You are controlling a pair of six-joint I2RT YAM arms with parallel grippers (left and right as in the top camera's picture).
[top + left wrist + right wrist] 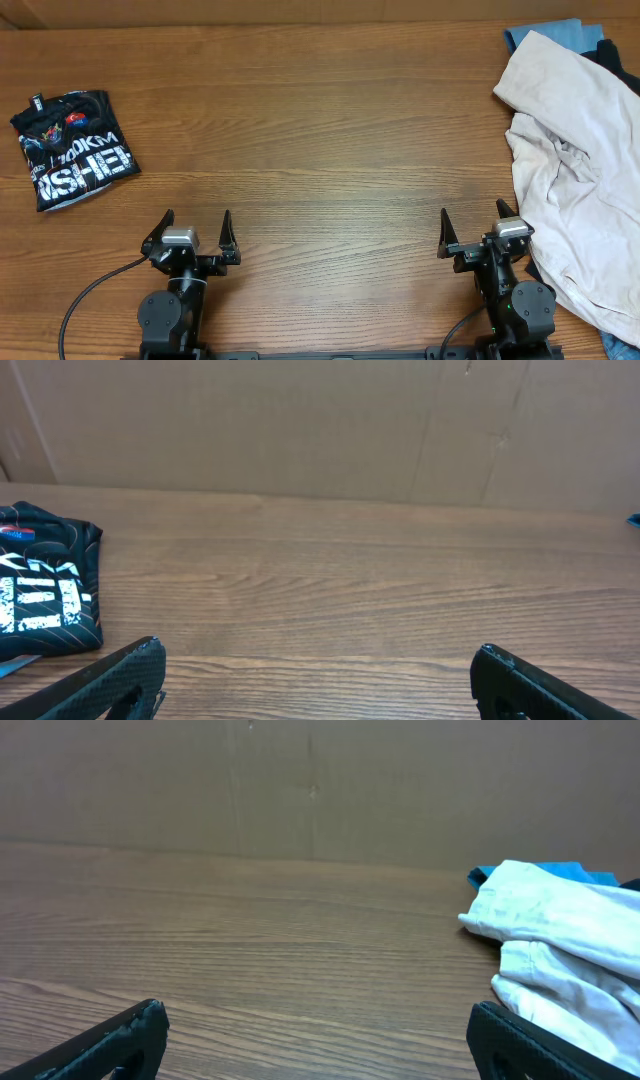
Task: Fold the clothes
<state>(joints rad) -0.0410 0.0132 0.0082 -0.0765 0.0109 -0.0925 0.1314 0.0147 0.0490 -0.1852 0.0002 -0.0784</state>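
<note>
One piece looks finished: a black printed garment (72, 148) lies as a compact folded rectangle at the far left of the worktop (320, 130), well apart from everything else. What is left sits in a loose heap at the right side. The cream shorts (575, 150) sprawl crumpled on top, a light blue garment (545, 33) peeks out at the heap's far corner, and another dark garment (612, 55) shows as slivers underneath. None of these three is folded, so I judge the task to be at an early stage, with roughly one item done out of four.

Both arms sit at the near edge. The left gripper (196, 222) has its jaws spread wide with nothing between them. The right gripper (472, 222) gapes just as wide and is also empty; it is near the shorts' left hem, and the overhead view shows no contact.

Between the folded piece and the heap lies a broad stretch of bare wood, which looks like ample room to spread the shorts flat. At the far edge a brown cardboard wall (300, 420) rises, so cloth cannot go beyond it. The heap runs off the right side of the overhead view, so I cannot tell whether it overhangs the worktop there; dragging it toward the middle seems the safer course.
</note>
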